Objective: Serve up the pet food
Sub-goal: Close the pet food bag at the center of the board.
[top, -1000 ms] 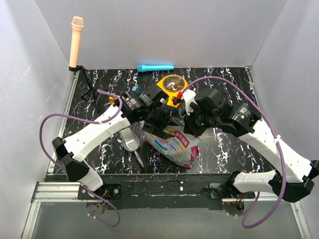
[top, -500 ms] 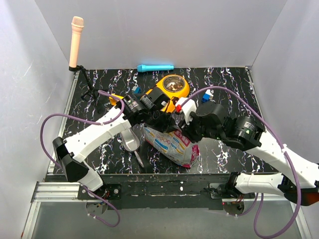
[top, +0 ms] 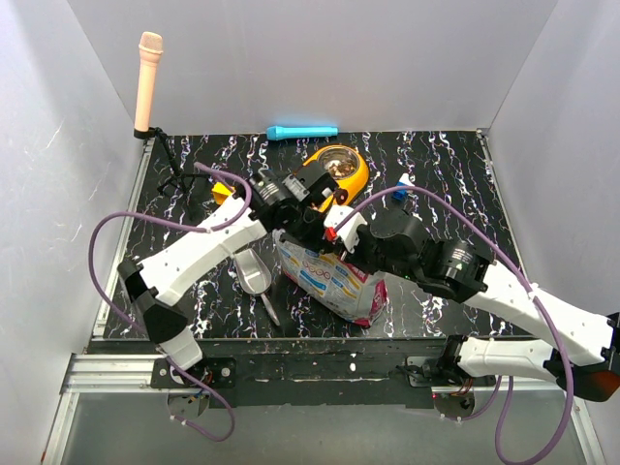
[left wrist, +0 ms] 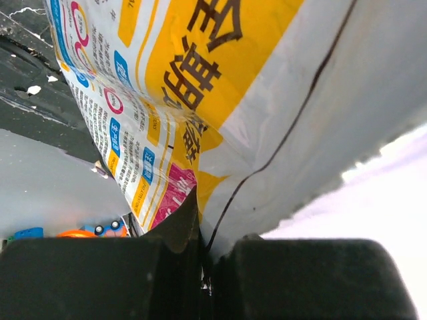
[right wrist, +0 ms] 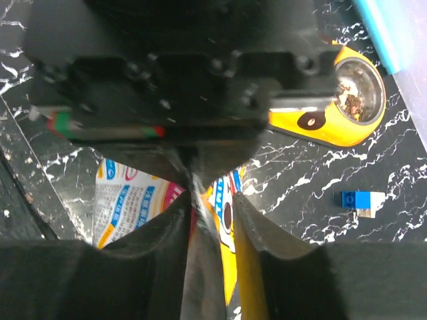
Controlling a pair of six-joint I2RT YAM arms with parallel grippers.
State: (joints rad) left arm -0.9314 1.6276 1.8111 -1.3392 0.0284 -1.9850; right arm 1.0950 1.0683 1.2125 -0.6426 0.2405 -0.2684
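Observation:
The white-blue-pink foil bag [top: 334,281] stands mid-table, leaning. My left gripper [top: 308,219] is shut on its top edge; in the left wrist view the jaws [left wrist: 200,267] pinch the foil of the bag [left wrist: 200,100]. My right gripper [top: 335,235] sits just beside it, open, its fingers [right wrist: 210,200] straddling the bag's edge [right wrist: 133,200] without clamping it. Pet food [right wrist: 352,93] shows as brown kibble in one steel cup of the yellow double bowl [top: 334,172], right behind both grippers. The inside of the bag is hidden.
A grey scoop [top: 252,271] lies left of the bag. A small blue-white brick [top: 405,183] lies right of the bowl, a blue cylinder [top: 302,131] by the back wall, a microphone on a stand [top: 148,77] at the back left.
My left gripper has closed on the bag's top edge. My right gripper was shut and is now partly open, closing over the bag's edge.

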